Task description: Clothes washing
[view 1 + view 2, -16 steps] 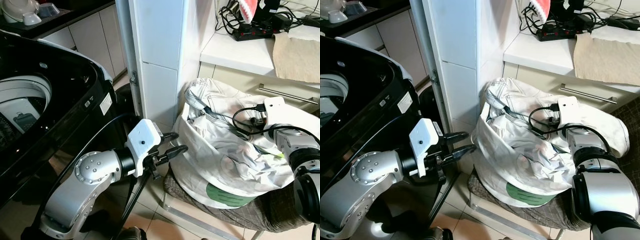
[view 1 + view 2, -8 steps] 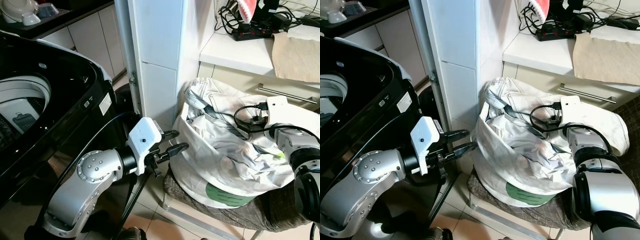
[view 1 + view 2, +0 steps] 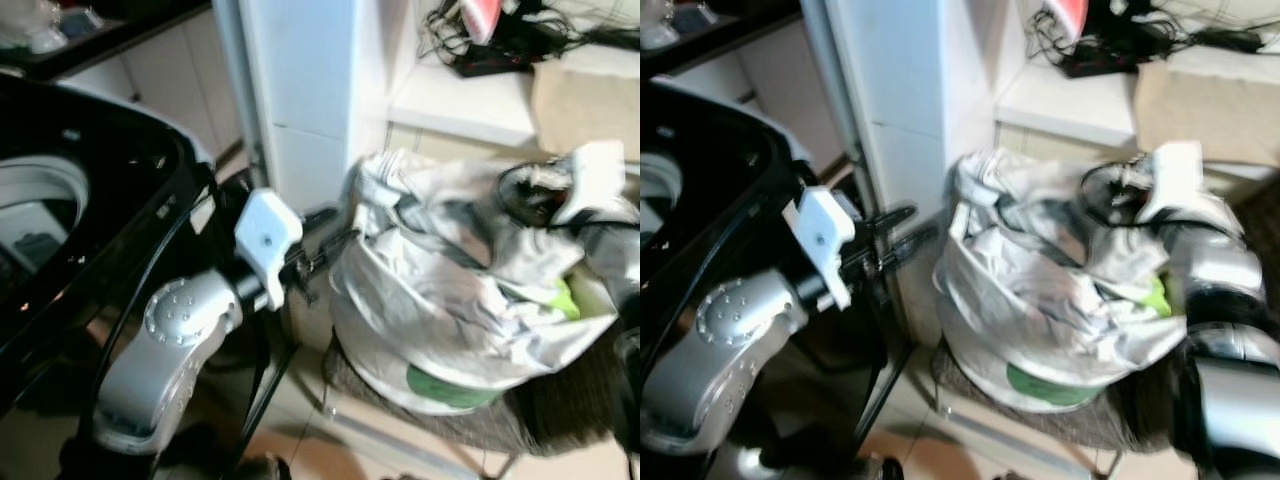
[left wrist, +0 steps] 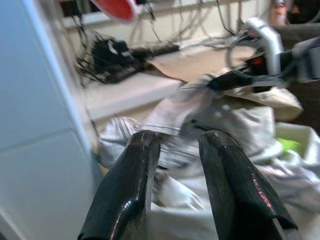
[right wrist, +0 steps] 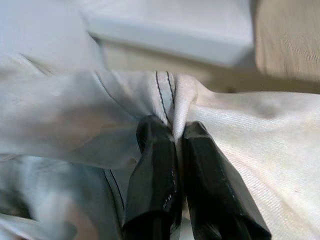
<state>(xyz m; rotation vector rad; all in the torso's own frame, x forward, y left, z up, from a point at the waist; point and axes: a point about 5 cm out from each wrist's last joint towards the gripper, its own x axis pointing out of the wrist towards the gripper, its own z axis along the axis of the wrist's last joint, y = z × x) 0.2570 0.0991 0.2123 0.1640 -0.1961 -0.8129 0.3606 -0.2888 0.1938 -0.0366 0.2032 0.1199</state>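
A heap of white clothes [image 3: 450,280] fills a white basket with a green label [image 3: 440,385] on a cushioned seat. My left gripper [image 3: 328,232] is open, its two black fingers [image 4: 142,150] spread just short of the heap's left side with nothing between them. My right gripper [image 5: 174,131] is shut on a stitched fold of a white garment [image 5: 260,150] at the top right of the heap; its white wrist [image 3: 592,170] sits above the pile. The black washing machine [image 3: 90,200] stands at my left with its drum open. The head views are blurred.
A white pillar [image 3: 300,90] rises between the machine and the basket. Behind the basket, a white counter [image 3: 450,100] carries a power strip with tangled cables [image 3: 490,50] and a beige cloth [image 3: 585,95]. The checked seat cushion [image 3: 560,415] lies under the basket.
The whole picture has shifted and blurred, so the camera moved. My left gripper has risen and come closer to the heap. My right wrist has lifted a little with the garment.
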